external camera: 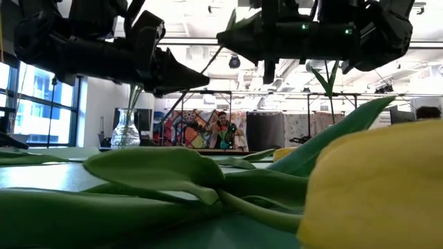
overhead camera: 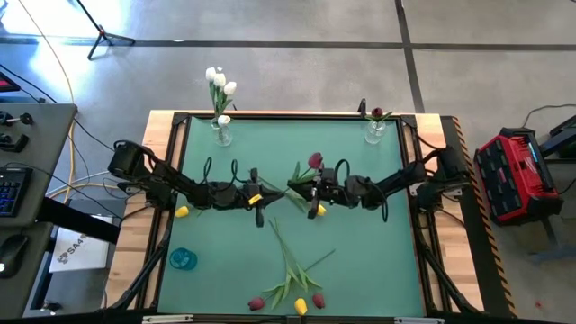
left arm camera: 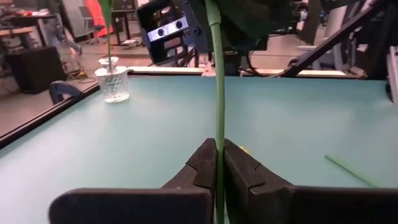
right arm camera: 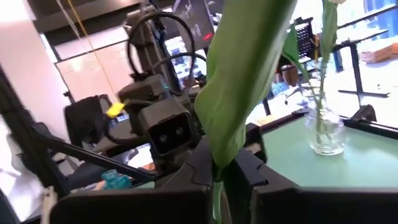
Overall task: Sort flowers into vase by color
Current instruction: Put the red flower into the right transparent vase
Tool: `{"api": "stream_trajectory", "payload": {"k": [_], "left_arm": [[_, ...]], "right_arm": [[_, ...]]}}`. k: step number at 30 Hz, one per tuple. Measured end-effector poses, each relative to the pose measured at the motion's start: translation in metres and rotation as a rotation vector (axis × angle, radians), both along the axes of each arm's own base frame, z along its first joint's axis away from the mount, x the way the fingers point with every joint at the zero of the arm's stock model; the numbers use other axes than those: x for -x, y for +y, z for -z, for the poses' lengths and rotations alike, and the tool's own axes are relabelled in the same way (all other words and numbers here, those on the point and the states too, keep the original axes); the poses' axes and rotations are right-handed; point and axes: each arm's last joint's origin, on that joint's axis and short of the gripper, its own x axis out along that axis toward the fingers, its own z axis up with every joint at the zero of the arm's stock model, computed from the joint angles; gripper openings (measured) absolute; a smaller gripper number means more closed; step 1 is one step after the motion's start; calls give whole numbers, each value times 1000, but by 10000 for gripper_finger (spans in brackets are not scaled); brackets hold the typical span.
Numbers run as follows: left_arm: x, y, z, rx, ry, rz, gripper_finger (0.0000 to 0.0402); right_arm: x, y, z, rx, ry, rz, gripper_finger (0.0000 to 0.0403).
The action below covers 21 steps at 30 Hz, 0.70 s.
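Note:
Both grippers meet over the table's middle on one dark red tulip (overhead camera: pixel 315 161). My left gripper (overhead camera: pixel 267 202) (left arm camera: pixel 219 158) is shut on its thin stem. My right gripper (overhead camera: pixel 296 191) (right arm camera: pixel 217 171) is shut on it nearer the head, where a broad leaf wraps the stem. At the far edge, a glass vase (overhead camera: pixel 221 133) holds white tulips and another (overhead camera: pixel 375 132) holds a dark red one. Several loose tulips (overhead camera: pixel 290 281) lie near the near edge, and a yellow head (external camera: pixel 377 187) fills the low view's foreground. My left gripper pinches the bare green stem (left arm camera: pixel 218 134) between its two fingers, coming level from the table's left. The stem runs on from the fingers toward the right arm, lifted clear of the table. My right gripper pinches the same flower at its broad green leaf (right arm camera: pixel 227 146), coming level from the table's right. The leaf stands up past the fingers, and the red head (overhead camera: pixel 315 161) points toward the far edge.
A small teal vase (overhead camera: pixel 182 259) stands near the left edge, under the left arm's side. A yellow head (overhead camera: pixel 183 211) lies by the left arm. Bare green mat (overhead camera: pixel 360 261) spreads right of the loose tulips. A red toolbox (overhead camera: pixel 517 175) sits off the table.

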Motion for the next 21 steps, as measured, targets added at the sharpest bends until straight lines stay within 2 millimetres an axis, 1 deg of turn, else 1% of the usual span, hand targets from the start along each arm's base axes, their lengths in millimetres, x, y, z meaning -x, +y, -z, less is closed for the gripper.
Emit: {"api": "stream_trajectory", "payload": {"k": [4,7,9,11,14,17,21], "left_arm": [[0,1,2,14,20,-36,33],[1,4,7,32,67,-76,68],[2,6,10,47,92,-105,91],[3,8,12,58,118,-124,110],[4,10,13,70,135,-138,130],[4,10,10,71,129,-138,137],[6,10,6,67,128,-137,136]], "right_arm": [[0,-3,3,7,62,14,3],[4,-6,-4,11,116,42,3],[10,-7,-8,17,193,81,2],[18,-9,-14,25,271,126,2],[34,-11,-30,30,336,193,1],[51,-12,-41,28,411,240,1],[75,-15,-56,14,466,300,1]]}}
